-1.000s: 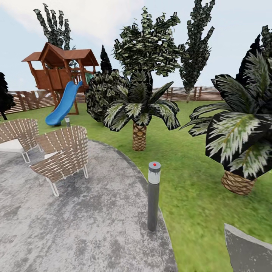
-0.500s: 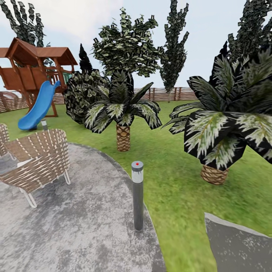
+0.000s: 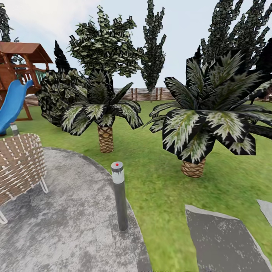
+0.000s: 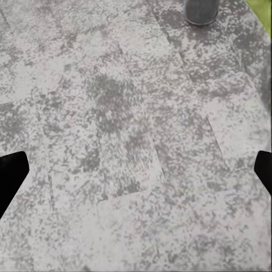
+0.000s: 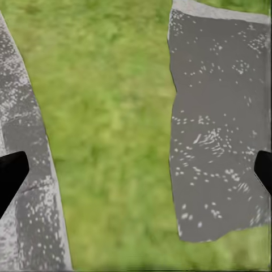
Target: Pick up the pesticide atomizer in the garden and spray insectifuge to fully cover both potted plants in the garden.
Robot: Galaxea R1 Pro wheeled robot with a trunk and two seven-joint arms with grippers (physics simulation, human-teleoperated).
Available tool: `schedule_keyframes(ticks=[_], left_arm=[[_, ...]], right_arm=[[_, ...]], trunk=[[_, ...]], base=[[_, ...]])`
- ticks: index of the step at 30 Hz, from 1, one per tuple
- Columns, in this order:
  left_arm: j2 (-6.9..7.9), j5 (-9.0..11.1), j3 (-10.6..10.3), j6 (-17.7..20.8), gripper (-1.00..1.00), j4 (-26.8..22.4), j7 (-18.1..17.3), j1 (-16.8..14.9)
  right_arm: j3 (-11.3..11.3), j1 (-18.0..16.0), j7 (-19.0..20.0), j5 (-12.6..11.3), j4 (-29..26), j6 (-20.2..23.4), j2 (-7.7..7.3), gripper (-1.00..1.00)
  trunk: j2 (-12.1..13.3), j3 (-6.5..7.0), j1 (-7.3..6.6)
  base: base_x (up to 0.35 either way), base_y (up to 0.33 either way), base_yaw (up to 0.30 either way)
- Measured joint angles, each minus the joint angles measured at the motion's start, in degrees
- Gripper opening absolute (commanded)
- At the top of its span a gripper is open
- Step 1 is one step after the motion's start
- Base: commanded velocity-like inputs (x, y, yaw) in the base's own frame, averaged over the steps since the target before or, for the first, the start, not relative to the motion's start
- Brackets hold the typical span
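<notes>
At the far left stands a wooden playhouse [image 3: 20,60] with a blue slide [image 3: 13,104]. A wicker seat [image 3: 19,166] sits on the round grey paving [image 3: 68,226]. A short lamp post [image 3: 119,196] stands at its edge. Two palms [image 3: 100,109] [image 3: 206,121] grow on the lawn [image 3: 158,181]. Near right lies a grey slab [image 3: 223,241]. The left gripper [image 4: 136,170] and right gripper [image 5: 136,170] are wide apart and hold nothing. No spray bottle or potted plants are in sight.

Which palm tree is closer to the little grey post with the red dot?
The right palm, beyond the curved paving edge. The grey post stands on that same edge; the smaller left palm grows farther off across the grass.
</notes>
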Motion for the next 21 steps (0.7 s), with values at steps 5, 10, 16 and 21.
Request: schedule_keyframes(ticks=[5, 10, 16, 21], left_arm=[[0.0, 0.0, 0.0, 0.0, 1.0, 0.0, 0.0, 0.0], [0.0, 0.0, -0.1, 0.0, 1.0, 0.0, 0.1, 0.0], [0.0, 0.0, -0.1, 0.0, 1.0, 0.0, 0.1, 0.1], [0.09, 0.0, 0.0, 0.0, 1.0, 0.0, 0.1, 0.1]], right_arm=[[0.0, 0.0, 0.0, 0.0, 0.0, 0.0, 0.0, 1.0], [-0.1, 0.0, 0.0, 0.0, 0.0, 0.0, 0.0, 1.0], [-0.1, 0.0, 0.0, 0.0, 0.0, 0.0, 0.0, 1.0], [-0.1, 0.0, 0.0, 0.0, 0.0, 0.0, 0.0, 1.0]], trunk=[[0.0, -0.26, 0.0], [0.0, -0.6, 0.0], [0.0, -1.02, -0.01], [0.0, -1.37, -0.01]], base=[[0.0, -0.169, -0.254], [0.008, -0.25, -0.225], [0.067, -0.269, -0.214], [0.106, -0.27, -0.211]])
